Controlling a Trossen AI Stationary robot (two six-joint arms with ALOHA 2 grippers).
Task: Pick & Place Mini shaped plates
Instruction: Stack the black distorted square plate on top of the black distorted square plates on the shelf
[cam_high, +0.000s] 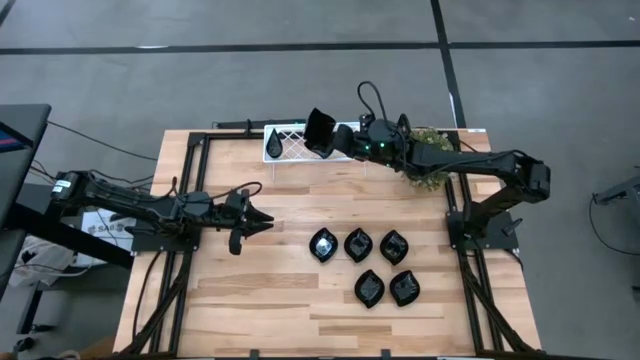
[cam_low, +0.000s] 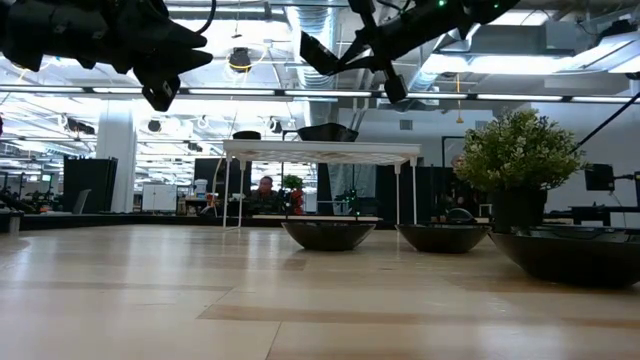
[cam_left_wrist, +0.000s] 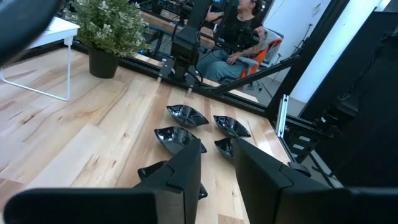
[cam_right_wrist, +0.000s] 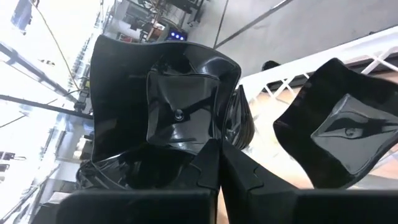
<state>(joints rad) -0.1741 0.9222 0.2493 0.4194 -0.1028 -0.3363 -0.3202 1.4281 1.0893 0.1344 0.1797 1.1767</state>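
My right gripper (cam_high: 340, 140) is shut on a glossy black wavy-edged square plate (cam_high: 320, 132), held in the air over the white wire rack (cam_high: 288, 148) at the table's far edge. Another black plate (cam_right_wrist: 339, 134) lies on the rack's top. Five more mini plates lie on the table at centre right in two rows (cam_high: 358, 244) (cam_high: 386, 288). My left gripper (cam_high: 262, 218) hovers open at the table's left, pointing toward those plates, with nothing between its fingers (cam_left_wrist: 186, 171). My right gripper pinches the square plate by its rim (cam_right_wrist: 219, 134) between the two fingers. The fingers come about level from the table's right side. The plate stands on edge beyond the fingertips, tilted, lifted clear above the rack (cam_low: 320, 152).
A small green potted plant (cam_high: 425, 152) stands at the far right, under my right arm. Dark frame rails run along the table's left and right sides (cam_high: 470, 260). Bare wood lies at the table's front and between my left gripper and the plates. A person sits beyond the table (cam_left_wrist: 239, 31).
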